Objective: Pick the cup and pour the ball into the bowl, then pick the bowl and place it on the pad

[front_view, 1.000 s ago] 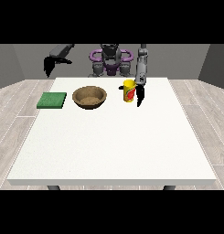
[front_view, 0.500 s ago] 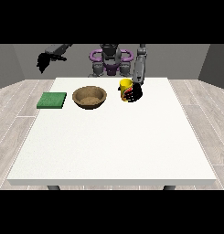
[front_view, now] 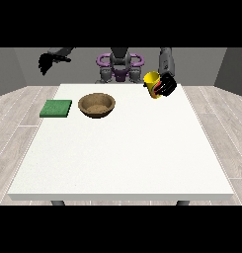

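A yellow cup (front_view: 152, 82) is held above the table's far right part, tilted a little, with the hand at the view's right (front_view: 165, 87) curled round its side. I cannot see the ball inside it. The brown wooden bowl (front_view: 97, 105) rests on the table to the left of the cup. A green square pad (front_view: 56, 108) lies flat at the far left, beside the bowl. The hand at the view's left (front_view: 46, 62) hangs raised in the air beyond the table's left corner, away from every object.
The white table (front_view: 122, 153) stretches wide towards the camera. The robot's torso (front_view: 120, 66) stands behind the far edge.
The cup has been lifted off the table and carried up and to the right by the hand at the view's right. The other hand rose and drifted left.
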Action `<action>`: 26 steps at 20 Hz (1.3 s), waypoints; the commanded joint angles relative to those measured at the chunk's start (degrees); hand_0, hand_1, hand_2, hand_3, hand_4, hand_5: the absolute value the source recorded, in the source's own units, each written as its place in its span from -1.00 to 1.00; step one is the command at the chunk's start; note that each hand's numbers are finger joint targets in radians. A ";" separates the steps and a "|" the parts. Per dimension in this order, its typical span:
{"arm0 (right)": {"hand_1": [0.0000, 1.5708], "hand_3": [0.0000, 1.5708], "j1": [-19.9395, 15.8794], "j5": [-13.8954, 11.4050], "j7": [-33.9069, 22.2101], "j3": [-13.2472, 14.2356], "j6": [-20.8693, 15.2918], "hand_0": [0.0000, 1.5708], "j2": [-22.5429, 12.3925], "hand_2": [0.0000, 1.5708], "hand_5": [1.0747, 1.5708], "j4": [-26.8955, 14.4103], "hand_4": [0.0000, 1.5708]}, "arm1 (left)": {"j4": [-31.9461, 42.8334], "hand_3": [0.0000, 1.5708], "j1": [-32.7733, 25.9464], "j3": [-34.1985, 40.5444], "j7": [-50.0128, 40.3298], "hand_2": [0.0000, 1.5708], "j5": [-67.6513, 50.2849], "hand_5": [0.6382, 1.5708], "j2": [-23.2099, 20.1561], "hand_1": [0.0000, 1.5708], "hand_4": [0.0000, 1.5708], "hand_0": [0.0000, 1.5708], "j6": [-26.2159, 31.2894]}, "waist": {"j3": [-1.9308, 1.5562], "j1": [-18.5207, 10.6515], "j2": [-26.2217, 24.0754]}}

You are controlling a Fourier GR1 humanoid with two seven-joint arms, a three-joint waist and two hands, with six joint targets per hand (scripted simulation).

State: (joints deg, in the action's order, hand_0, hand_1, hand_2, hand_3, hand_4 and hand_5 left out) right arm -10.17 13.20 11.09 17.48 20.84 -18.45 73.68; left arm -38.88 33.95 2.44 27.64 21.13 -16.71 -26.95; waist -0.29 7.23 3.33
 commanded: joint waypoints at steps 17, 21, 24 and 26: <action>-1.00 -1.00 -2.01 0.34 3.12 2.95 3.89 -1.00 -3.91 -1.00 0.99 -12.62 -1.00 | 1.13 1.00 16.40 -20.39 -38.88 1.00 34.11 0.13 4.00 0.96 1.00 0.96 -1.54 | 0.17 -1.49 -5.77; -1.00 -1.00 -0.03 -0.24 4.98 1.74 5.04 -1.00 -2.26 -1.00 1.00 -13.40 -1.00 | 2.80 1.00 19.74 -27.11 -44.19 1.00 43.77 0.41 4.94 0.98 0.95 0.98 1.25 | 0.11 -0.31 -7.72; -1.00 -1.00 -0.57 -0.67 4.24 1.99 4.15 -1.00 -2.89 -1.00 1.00 -13.58 -1.00 | 3.99 1.00 19.97 -32.76 -46.63 1.00 50.44 0.63 7.48 0.91 0.76 0.91 3.81 | 0.16 -0.10 -8.67; -1.00 -1.00 -1.20 -0.47 5.74 2.55 5.77 -1.00 -4.28 -1.00 1.00 -14.82 -1.00 | 4.34 1.00 22.19 -35.29 -46.92 1.00 52.92 0.21 9.45 0.89 1.00 0.89 8.17 | 0.16 -0.10 -7.27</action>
State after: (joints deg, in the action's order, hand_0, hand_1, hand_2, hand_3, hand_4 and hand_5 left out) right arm -10.60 12.89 16.11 19.65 26.07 -21.84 60.40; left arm -35.45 53.37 -27.17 -16.72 67.36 -9.98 -23.55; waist -0.14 7.37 -4.01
